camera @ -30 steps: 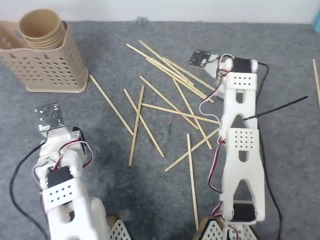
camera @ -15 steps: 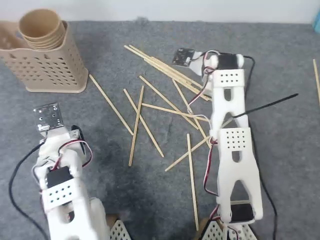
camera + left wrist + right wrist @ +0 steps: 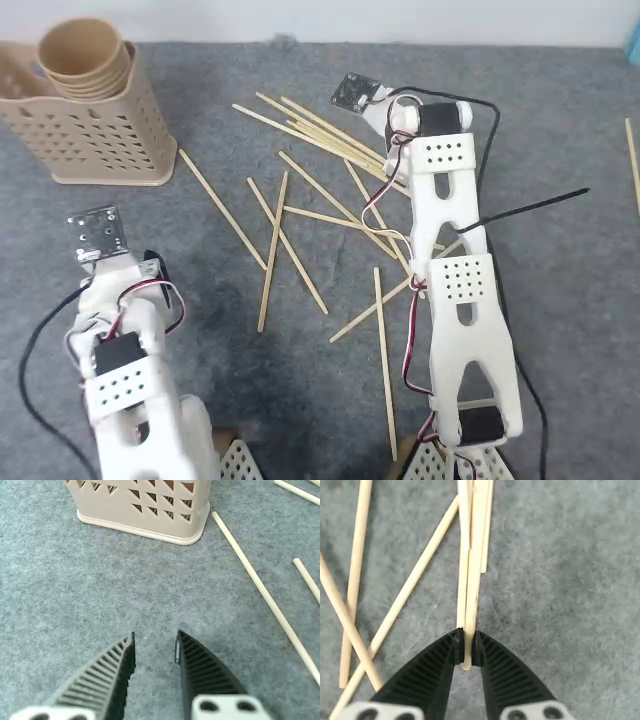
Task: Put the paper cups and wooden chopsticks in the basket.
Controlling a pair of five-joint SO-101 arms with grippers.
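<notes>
Grey carpet covers the desk (image 3: 580, 330), strewn with chopsticks (image 3: 273, 250). The right claw (image 3: 465, 635) pinches a single chopstick; the left claw (image 3: 155, 634) gapes near the basket (image 3: 140, 527).

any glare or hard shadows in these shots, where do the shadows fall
High view: even light, no glare, a soft shadow on the carpet beside the left arm. Left wrist view: a thin shadow under the basket. Right wrist view: faint narrow shadows along the chopsticks near the right gripper.
</notes>
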